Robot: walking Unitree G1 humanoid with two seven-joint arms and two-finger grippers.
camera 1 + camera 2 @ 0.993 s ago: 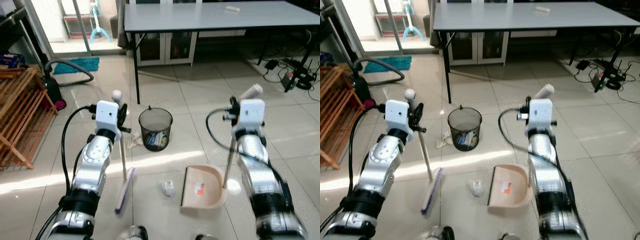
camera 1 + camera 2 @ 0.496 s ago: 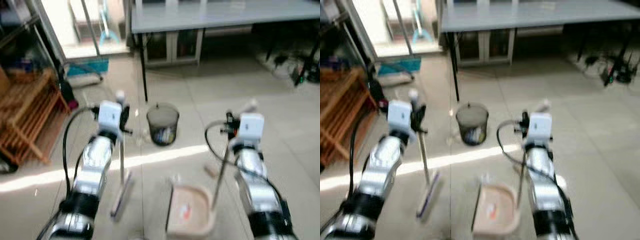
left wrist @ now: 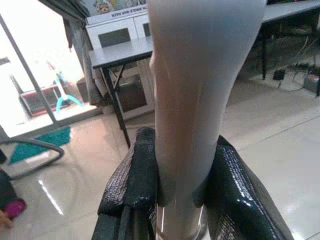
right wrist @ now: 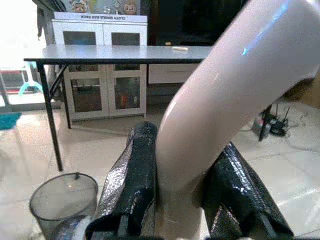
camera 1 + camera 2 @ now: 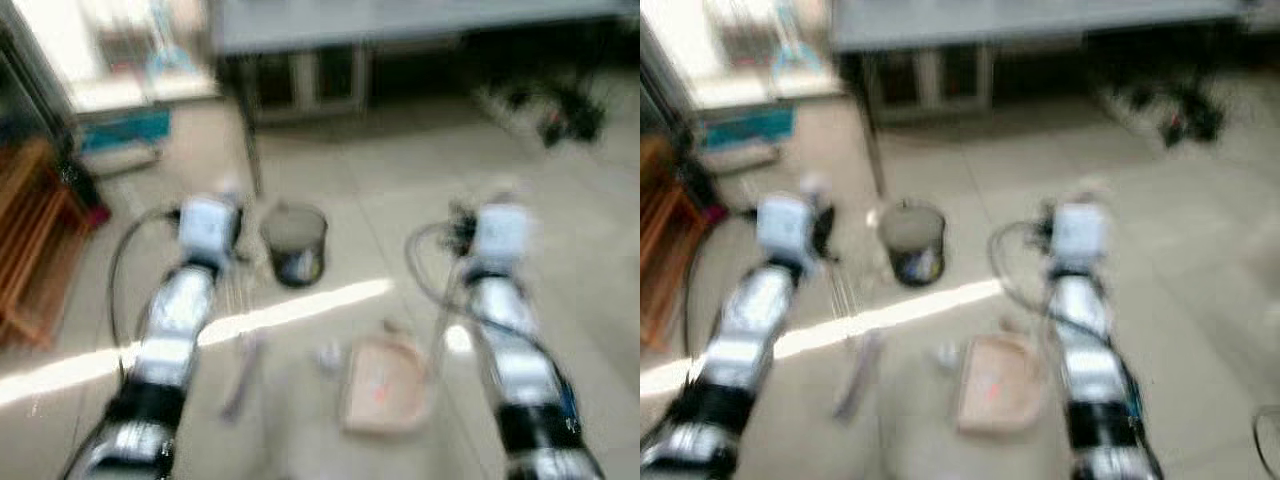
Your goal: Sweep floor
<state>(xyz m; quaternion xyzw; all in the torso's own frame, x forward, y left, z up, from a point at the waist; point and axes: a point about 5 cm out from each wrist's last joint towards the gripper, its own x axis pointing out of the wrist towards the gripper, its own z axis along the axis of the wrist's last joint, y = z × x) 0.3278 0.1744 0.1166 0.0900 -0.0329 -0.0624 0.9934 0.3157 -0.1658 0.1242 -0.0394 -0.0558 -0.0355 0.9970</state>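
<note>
1. Pale beige plastic is seen on the dustpan [image 5: 385, 385], which lies on the tiled floor [image 5: 400, 215] between the two arms, nearer the right one; the head views are blurred.
2. The broom handle [image 3: 200, 100] is clamped between the black fingers [image 3: 132, 185] of the left gripper [image 3: 182, 192].
3. The broom head [image 5: 240, 375] rests on the floor beside the left arm.
4. The dustpan handle [image 4: 215, 115] is gripped tightly by the right gripper [image 4: 175, 200].
5. A small pale scrap [image 5: 328, 355] lies just beside the dustpan.
6. A mesh bin [image 5: 293, 243] stands beyond it, near a leg of the grey table [image 4: 115, 52].
</note>
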